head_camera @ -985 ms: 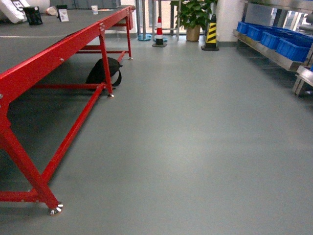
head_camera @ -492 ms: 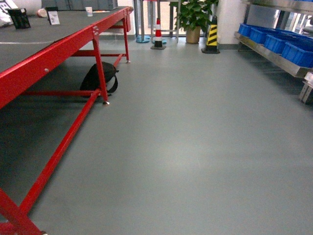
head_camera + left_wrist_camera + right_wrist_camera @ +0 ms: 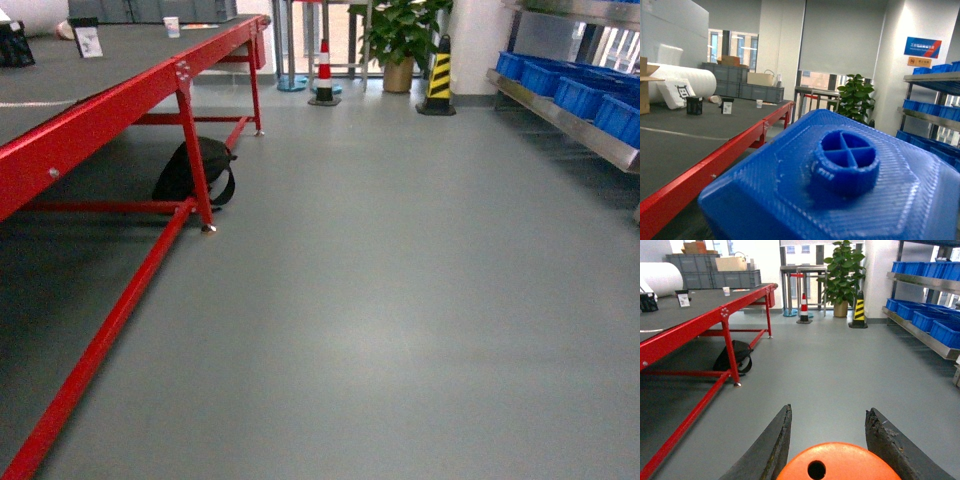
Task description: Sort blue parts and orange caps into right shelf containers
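Observation:
A big blue part (image 3: 840, 190), with a round crossed boss on top, fills the lower left wrist view right in front of the camera and hides my left gripper's fingers. It hangs off the floor, carried by that gripper. My right gripper (image 3: 829, 410) is shut on an orange cap (image 3: 840, 462), whose flat top has a small hole; a dark finger (image 3: 772, 445) presses each side. The right shelf containers (image 3: 585, 92) are bright-blue crates in a row on the steel shelf (image 3: 570, 118) at the far right, also seen as crates (image 3: 945, 332). Neither gripper shows in the head view.
A red tube frame table (image 3: 110, 110) runs along the left with a black backpack (image 3: 190, 172) under it. A red-white cone (image 3: 323, 72), a yellow-black cone (image 3: 438, 78) and a potted plant (image 3: 400, 35) stand at the far end. Grey floor lies between.
The head view has advanced across the floor. The red frame's leg and the backpack have slid lower and left, and the shelf with blue crates has moved toward the right edge.

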Motion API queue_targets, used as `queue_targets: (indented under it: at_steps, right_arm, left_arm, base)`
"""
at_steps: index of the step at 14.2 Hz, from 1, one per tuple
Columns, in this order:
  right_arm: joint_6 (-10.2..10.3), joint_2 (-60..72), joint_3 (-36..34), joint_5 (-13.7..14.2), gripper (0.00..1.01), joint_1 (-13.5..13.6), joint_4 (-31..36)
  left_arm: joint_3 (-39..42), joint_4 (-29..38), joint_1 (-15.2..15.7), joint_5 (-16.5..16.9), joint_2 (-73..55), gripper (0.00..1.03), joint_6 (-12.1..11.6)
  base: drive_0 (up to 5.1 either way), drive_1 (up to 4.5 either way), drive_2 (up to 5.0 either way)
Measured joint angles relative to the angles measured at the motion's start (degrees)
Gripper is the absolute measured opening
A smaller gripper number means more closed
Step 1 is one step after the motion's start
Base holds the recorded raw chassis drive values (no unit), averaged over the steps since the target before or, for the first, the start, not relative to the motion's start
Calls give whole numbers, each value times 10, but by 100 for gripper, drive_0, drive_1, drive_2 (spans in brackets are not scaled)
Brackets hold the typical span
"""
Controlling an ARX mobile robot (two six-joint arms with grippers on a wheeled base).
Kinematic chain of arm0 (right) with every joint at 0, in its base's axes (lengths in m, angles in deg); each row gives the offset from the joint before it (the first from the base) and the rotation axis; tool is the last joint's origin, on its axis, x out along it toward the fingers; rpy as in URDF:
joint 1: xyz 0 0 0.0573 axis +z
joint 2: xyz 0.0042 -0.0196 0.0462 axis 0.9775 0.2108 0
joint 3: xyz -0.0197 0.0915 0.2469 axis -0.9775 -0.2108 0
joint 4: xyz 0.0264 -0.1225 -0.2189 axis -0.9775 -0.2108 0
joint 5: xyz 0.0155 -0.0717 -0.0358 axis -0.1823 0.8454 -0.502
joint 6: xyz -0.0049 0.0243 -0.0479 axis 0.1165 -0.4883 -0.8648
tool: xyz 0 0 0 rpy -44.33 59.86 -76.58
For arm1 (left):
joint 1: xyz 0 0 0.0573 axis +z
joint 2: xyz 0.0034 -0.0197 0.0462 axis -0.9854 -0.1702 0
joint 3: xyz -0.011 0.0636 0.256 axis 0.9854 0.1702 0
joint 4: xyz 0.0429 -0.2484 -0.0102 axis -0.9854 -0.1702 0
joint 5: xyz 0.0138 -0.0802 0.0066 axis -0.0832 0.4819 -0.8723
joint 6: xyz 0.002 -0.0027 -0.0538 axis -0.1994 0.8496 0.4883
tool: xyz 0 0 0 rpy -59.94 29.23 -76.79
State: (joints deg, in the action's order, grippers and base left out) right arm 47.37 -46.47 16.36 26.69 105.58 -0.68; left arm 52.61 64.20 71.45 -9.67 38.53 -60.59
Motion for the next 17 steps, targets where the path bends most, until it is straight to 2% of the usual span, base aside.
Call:
queue_targets:
  at_steps: [17]
  right_arm:
    - [0, 0, 0, 0, 40, 0, 0]
  left_arm:
    - [0, 0, 0, 0, 1, 59, 0]
  base:
    - [-6, 428, -439]
